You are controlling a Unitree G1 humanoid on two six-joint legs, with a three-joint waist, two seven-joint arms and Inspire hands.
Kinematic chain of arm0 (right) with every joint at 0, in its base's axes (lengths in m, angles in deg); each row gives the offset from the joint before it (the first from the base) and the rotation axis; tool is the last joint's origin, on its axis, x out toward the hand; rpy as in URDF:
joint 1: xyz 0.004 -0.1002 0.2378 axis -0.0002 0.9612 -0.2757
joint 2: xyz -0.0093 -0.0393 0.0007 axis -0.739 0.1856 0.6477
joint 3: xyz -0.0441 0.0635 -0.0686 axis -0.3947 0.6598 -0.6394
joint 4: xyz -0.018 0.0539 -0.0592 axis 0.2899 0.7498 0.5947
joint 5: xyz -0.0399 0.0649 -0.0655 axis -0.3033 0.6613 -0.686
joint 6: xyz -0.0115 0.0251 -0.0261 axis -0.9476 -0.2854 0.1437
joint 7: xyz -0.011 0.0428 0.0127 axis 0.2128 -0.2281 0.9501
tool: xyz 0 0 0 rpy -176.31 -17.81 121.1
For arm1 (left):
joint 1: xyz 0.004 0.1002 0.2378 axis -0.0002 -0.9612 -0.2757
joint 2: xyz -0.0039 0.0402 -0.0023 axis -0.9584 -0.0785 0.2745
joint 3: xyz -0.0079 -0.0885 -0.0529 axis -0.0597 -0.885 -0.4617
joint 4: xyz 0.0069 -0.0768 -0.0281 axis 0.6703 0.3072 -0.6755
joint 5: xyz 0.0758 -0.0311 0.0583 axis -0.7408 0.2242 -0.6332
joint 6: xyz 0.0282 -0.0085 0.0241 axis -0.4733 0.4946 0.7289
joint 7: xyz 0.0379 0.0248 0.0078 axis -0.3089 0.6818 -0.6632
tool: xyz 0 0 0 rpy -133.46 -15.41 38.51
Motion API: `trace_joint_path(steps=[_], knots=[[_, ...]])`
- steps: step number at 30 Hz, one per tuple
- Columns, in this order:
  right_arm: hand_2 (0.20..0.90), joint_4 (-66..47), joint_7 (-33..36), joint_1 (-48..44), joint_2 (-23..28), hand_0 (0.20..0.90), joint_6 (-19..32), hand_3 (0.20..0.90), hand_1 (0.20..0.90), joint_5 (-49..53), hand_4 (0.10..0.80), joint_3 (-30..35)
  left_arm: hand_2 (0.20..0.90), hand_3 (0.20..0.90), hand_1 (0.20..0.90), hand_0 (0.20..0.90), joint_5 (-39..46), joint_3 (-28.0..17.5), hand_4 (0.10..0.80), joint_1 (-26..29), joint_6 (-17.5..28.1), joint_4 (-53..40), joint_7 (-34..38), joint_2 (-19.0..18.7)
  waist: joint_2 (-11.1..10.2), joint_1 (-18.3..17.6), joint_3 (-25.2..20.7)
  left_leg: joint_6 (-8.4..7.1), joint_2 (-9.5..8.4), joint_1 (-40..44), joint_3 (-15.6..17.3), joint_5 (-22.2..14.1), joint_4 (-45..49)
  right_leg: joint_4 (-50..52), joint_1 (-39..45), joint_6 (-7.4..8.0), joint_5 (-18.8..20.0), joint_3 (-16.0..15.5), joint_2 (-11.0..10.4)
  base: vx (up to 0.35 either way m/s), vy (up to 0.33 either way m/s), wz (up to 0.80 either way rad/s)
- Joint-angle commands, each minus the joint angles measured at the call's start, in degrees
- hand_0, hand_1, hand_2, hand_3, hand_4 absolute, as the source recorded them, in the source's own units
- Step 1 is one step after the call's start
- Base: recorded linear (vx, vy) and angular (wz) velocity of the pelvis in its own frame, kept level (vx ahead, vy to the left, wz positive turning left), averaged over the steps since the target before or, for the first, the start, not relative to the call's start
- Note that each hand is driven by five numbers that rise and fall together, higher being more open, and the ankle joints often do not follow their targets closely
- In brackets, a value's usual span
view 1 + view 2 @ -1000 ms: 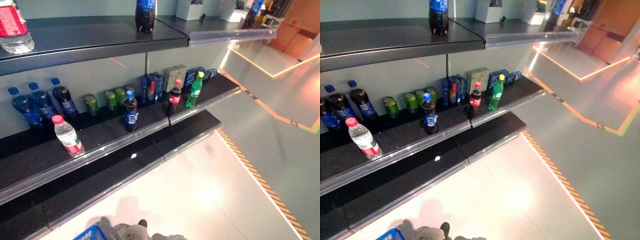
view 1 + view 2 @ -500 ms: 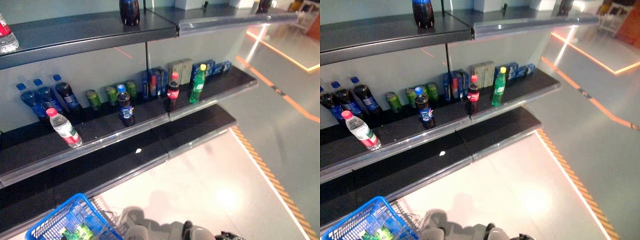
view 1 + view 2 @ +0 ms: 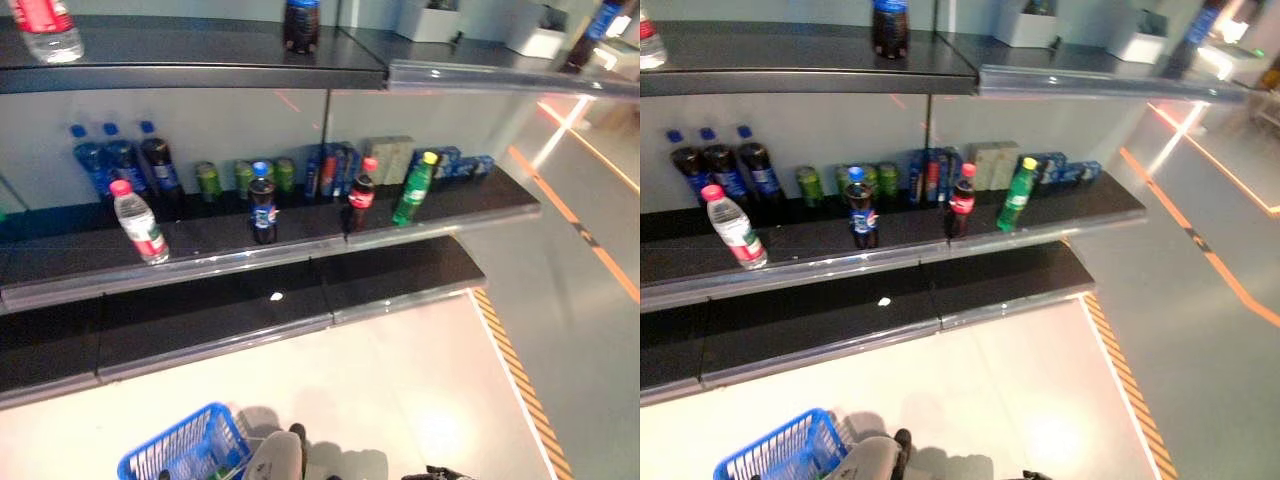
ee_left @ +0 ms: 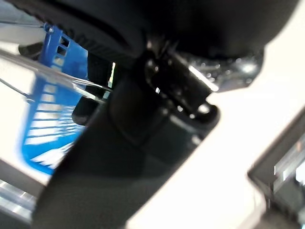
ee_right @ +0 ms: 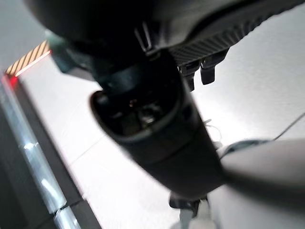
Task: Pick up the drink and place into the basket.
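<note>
Approach step, I judge: bottles [image 3: 263, 207] stand mid-frame on the shelf [image 3: 240, 262], basket [image 3: 185, 452] at lower left. The left hand is closed, the right open. Next: reach for one.

Bright glare off the pale floor [image 3: 420, 390].
Both wrist views blurred; shelf edge [image 3: 200, 262] above that floor catches soft highlights.

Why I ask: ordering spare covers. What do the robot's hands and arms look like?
Both are black. The left hand shows smooth shells, a ribbed panel and shiny metal fittings; the right hand, a glossy rounded segment beside a ribbed panel. The left arm is black.
</note>
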Motion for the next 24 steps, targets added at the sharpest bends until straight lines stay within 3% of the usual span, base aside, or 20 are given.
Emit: trace_joint_path(steps=[1,2,3,4,6,7,8,9,10,11,12,13,15,16,17,19,21,24], knots=[[0.9,-0.57,-0.08,-1.35,-0.61,0.9,-0.24,0.9,0.9,-1.66,0.8,-1.21,0.3,0.2,0.3,0.3,-2.8,1.41,0.1,-2.46,8.04,-3.82,-3.8,-5.45,-0.48,0.53,-0.81,10.99,-7.98,2.11,3.69,0.32,-7.19,12.75,2.76,12.56,12.46,3.42,1.65,0.372,-0.035,-0.06],[0.9,-0.73,-0.1,-0.76,-0.92,0.9,-0.04,0.9,0.9,-0.98,0.8,-1.43,0.3,0.2,0.3,0.3,-3.52,1.9,0.1,-2.09,7.89,-3.77,-3.89,-5.9,-0.05,0.06,-1.06,11.53,-6.85,4.22,2.24,-0.12,-8.13,22.84,0.57,14.83,16.22,3.92,2.05,0.333,-0.055,0.2],[0.9,-0.73,0.05,-0.54,-0.94,0.9,-0.07,0.9,0.9,-0.36,0.8,-1.48,0.3,0.2,0.3,0.3,-3.9,2.33,0.1,-1.81,7.88,-4.09,-3.66,-6.09,0.45,-0.34,-1.36,11.44,-5.7,5.19,1.72,-0.04,-8.54,25.89,-1.29,15.37,18.06,4.33,2.35,0.358,-0.079,0.49],[0.9,-0.73,0.56,-0.29,-0.9,0.9,-0.35,0.9,0.9,0.64,0.8,-1.48,0.3,0.2,0.3,0.3,-4.27,2.79,0.1,-1.47,7.91,-4.8,-3.48,-6.16,0.43,-1.07,-1.26,11.5,-5.48,6.47,0.87,-0.61,-8.5,28.56,-3.36,15.92,18.47,4.94,1.28,0.297,-0.098,0.62],[0.9,-0.77,1.15,0.15,-0.23,0.9,-0.23,0.9,0.9,2.54,0.8,-1.06,0.3,0.2,0.3,0.3,-5.45,4.83,0.1,0.06,8.52,-7.25,-1.68,-6.04,1.86,-2.95,-0.84,10.68,-3.97,8.39,-2.25,-1.36,-7.52,26.76,-8.37,13.72,15.06,5.66,-2.98,0.261,-0.126,0.62],[0.9,-0.75,1.13,0.17,-0.09,0.9,0.05,0.9,0.9,2.55,0.8,-0.96,0.3,0.2,0.3,0.3,-5.74,5.2,0.1,0.33,8.73,-7.8,-1.19,-5.93,2.26,-3.34,-0.9,10.45,-3.59,8.36,-2.83,-1.27,-7.36,25.85,-9.03,13.2,14.87,5.45,-3.39,0.232,-0.21,0.75],[0.9,-1.16,1.6,0.22,0.2,0.9,1.2,0.9,0.9,3.27,0.8,-1.12,0.3,0.2,0.3,0.3,-5.97,7.54,0.1,1.88,9.24,-9.97,1.06,-6.23,2.81,-4.55,0.12,10.05,-3.51,10.06,-5.59,-2.89,-6.68,21.08,-12.42,12.56,16.03,7.17,-7.91,0.219,-0.276,0.94],[0.9,-1.56,2.23,0.14,0.35,0.9,1.84,0.9,0.9,4.19,0.8,-1.48,0.3,0.2,0.3,0.3,-6.16,8.91,0.1,2.86,9.4,-11.22,2.38,-6.45,2.81,-5.19,0.57,9.68,-3.56,10.58,-7.32,-3.85,-6.4,15.07,-14.49,12.46,18.34,8.49,-10.87,0.246,-0.331,0.98],[0.9,-1.8,2.57,0.14,0.37,0.9,2.15,0.9,0.9,4.65,0.8,-1.74,0.3,0.2,0.3,0.3,-6.15,9.5,0.1,3.24,9.55,-11.78,3.0,-6.58,2.86,-5.74,0.9,9.52,-3.6,10.98,-8.4,-4.66,-6.05,12.23,-14.86,12.59,19.21,8.75,-12.16,0.248,-0.432,1.11],[0.9,-2.46,3.16,0.08,0.48,0.9,2.24,0.9,0.9,5.8,0.8,-1.82,0.3,0.2,0.3,0.3,-6.3,10.3,0.1,3.9,9.53,-12.67,3.69,-6.75,2.28,-6.42,1.54,8.75,-3.53,12.05,-10.45,-7.4,-5.15,3.78,-15.78,13.35,21.06,11.12,-15.27,0.175,-0.314,1.05],[0.9,-2.52,3.19,0.05,0.45,0.9,2.2,0.9,0.9,5.84,0.8,-1.82,0.3,0.2,0.3,0.3,-6.36,10.31,0.1,3.94,9.58,-12.77,3.82,-6.77,2.31,-6.65,1.59,8.75,-3.53,11.97,-10.72,-7.31,-5.06,2.77,-15.4,13.39,21.58,10.87,-15.34,0.282,-0.546,1.04],[0.9,-3.49,3.23,-0.06,0.71,0.9,1.53,0.9,0.9,6.01,0.8,-1.57,0.3,0.2,0.3,0.3,-5.95,11.31,0.1,3.94,9.88,-14.1,4.48,-6.93,2.07,-7.62,1.93,7.63,-2.47,13.29,-13.28,-9.54,-4.94,-4.87,-15.78,14.44,24.37,13.61,-17.68,0.201,-0.42,1.16],[0.9,-3.92,3.02,-0.24,1.03,0.9,0.68,0.9,0.9,6.09,0.8,-1.38,0.3,0.2,0.3,0.3,-5.79,12.28,0.1,3.33,10.31,-15.38,4.6,-6.81,2.22,-8.06,2.09,6.06,0.16,15.11,-14.87,-10.21,-5.62,-5.6,-14.78,15.34,24.62,15.46,-17.92,0.194,-0.453,0.99],[0.9,-3.97,2.46,-0.24,1.18,0.9,0.55,0.9,0.9,6.02,0.8,-1.24,0.3,0.2,0.3,0.3,-5.31,12.53,0.1,2.86,10.89,-15.68,4.19,-6.57,2.12,-7.95,1.89,5.36,1.59,15.55,-15.07,-9.8,-6.11,-5.38,-13.26,15.8,22.05,15.12,-17.13,0.156,-0.436,0.43],[0.9,-4.09,1.62,-0.15,1.32,0.9,0.2,0.9,0.9,4.91,0.8,-1.19,0.3,0.2,0.3,0.3,-4.81,12.13,0.1,1.79,11.68,-15.51,3.3,-5.8,1.69,-7.49,1.54,4.04,3.65,16.25,-14.25,-8.86,-6.31,-5.74,-10.64,15.87,19.81,12.82,-16.52,0.156,-0.458,0.41],[0.9,-3.91,0.99,-0.25,1.22,0.9,-0.8,0.9,0.9,2.89,0.8,-1.18,0.3,0.2,0.3,0.3,-6.37,9.55,0.1,0.61,11.69,-14.39,2.03,-4.63,1.31,-7.15,0.78,2.28,6.57,16.58,-13.4,-6.04,-6.81,-6.27,-8.38,14.78,16.92,11.52,-14.19,0.12,-0.406,0.59],[0.9,-3.42,0.32,-0.49,1.94,0.9,0.83,0.9,0.9,3.63,0.8,-2.16,0.3,0.2,0.3,0.3,-8.72,7.92,0.1,-0.29,9.66,-12.92,1.33,-4.59,1.3,-6.37,1.01,0.63,10.39,13.59,-12.38,1.55,-6.33,-7.1,-6.5,12.06,15.05,9.32,-11.55,0.004,-0.445,0.23],[0.9,-3.3,0.52,-1.01,3.21,0.9,2.68,0.9,0.9,6.68,0.8,-2.15,0.3,0.2,0.3,0.3,-8.64,8.85,0.1,0.53,7.48,-11.76,1.22,-4.42,2.2,-6.92,2.01,-0.35,12.35,9.38,-9.46,6.51,-6.17,-7.68,-6.43,10.31,14.13,6.62,-9.98,-0.153,-0.289,-0.03]])
